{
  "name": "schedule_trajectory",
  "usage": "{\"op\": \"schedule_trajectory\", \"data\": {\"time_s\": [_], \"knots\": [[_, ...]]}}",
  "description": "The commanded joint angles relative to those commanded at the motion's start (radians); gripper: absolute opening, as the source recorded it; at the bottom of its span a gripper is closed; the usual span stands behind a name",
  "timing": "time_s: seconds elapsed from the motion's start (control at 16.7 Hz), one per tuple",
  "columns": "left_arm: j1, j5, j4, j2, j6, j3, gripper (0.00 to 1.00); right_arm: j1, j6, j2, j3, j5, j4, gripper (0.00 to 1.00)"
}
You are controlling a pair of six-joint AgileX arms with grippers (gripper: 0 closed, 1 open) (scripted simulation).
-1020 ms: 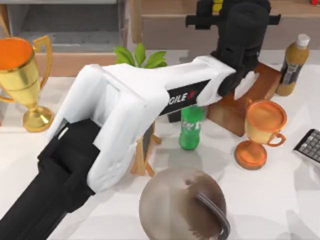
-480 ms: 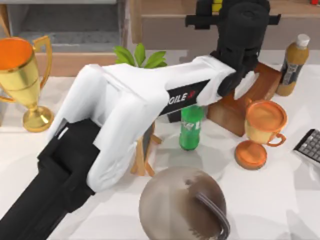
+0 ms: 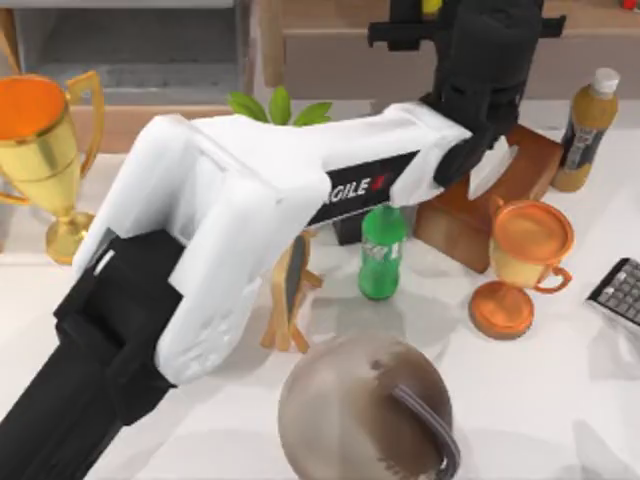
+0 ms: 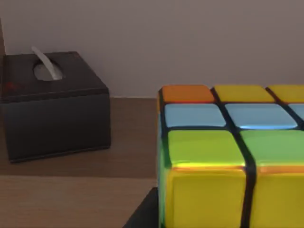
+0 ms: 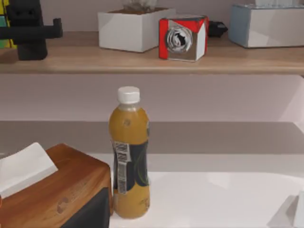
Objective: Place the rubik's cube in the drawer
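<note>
The rubik's cube (image 4: 228, 161) rides at the end of our left arm, high over the wooden shelf at the table's far edge; from above a sliver of its yellow (image 3: 432, 6) shows beside the black left gripper (image 3: 420, 25) at the frame's top. In the left wrist view the cube sits close against the camera, which we read as a closed grip on it, though only part of a black finger is visible. Reading left to right across the top view: a gold trophy (image 3: 40, 150), an open drawer (image 3: 130, 70) behind it at the upper left, a green bottle (image 3: 381, 255) under the forearm, a wooden tissue box (image 3: 520, 170), a smaller orange-lidded trophy (image 3: 525, 250) and an orange juice bottle (image 3: 585, 125). A dark tissue box (image 4: 52, 104) stands on the shelf near the cube. We judge the carrying step under way. The cube hangs well right of the drawer, so next we must swing left, settle over the opening and release. Our right arm idles low near the juice bottle; whether its claw is open we cannot tell.
</note>
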Motion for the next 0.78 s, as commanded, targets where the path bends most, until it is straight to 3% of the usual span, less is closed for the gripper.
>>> {"op": "schedule_trajectory", "data": {"time_s": [0.78], "knots": [[-0.015, -0.002, -0.006, -0.032, 0.031, -0.029, 0.00, 0.000, 0.000, 0.000, 0.000, 0.000, 0.000, 1.00]]}}
